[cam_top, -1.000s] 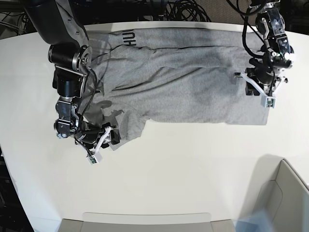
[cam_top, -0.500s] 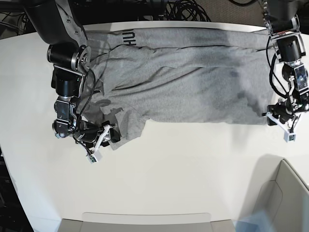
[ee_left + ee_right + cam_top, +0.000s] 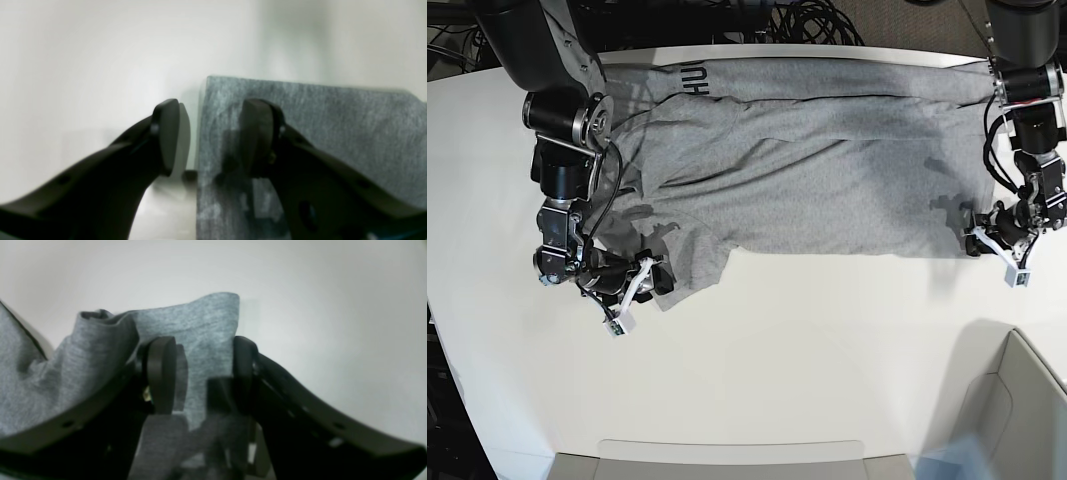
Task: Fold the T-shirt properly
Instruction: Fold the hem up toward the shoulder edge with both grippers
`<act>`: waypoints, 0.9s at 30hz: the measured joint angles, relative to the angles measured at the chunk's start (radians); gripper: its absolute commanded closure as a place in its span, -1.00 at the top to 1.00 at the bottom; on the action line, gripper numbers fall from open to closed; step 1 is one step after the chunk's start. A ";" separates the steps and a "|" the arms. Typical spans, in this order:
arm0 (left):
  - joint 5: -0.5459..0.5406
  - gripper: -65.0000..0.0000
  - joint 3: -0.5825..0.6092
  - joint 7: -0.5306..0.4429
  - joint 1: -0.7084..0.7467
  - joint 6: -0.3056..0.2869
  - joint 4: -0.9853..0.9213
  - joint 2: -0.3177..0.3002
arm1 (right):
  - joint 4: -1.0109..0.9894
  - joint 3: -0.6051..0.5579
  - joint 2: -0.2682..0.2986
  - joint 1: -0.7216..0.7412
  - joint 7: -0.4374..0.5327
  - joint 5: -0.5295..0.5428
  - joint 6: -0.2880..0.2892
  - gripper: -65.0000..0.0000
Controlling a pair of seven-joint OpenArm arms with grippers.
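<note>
Both jaws open. Left gripper (image 3: 213, 133) straddles the T-shirt (image 3: 817, 170) hem corner; right gripper (image 3: 200, 373) straddles the sleeve edge. Shirt lies half-folded on the table (image 3: 807, 350). Risk: closing shallow, thin fabric slips, corner drops, fold skews.
</note>
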 measured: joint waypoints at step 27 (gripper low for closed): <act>0.023 -1.00 -0.185 0.094 0.088 -0.005 0.220 0.031 | -0.022 -0.055 0.002 0.108 -0.125 -0.095 0.001 -1.00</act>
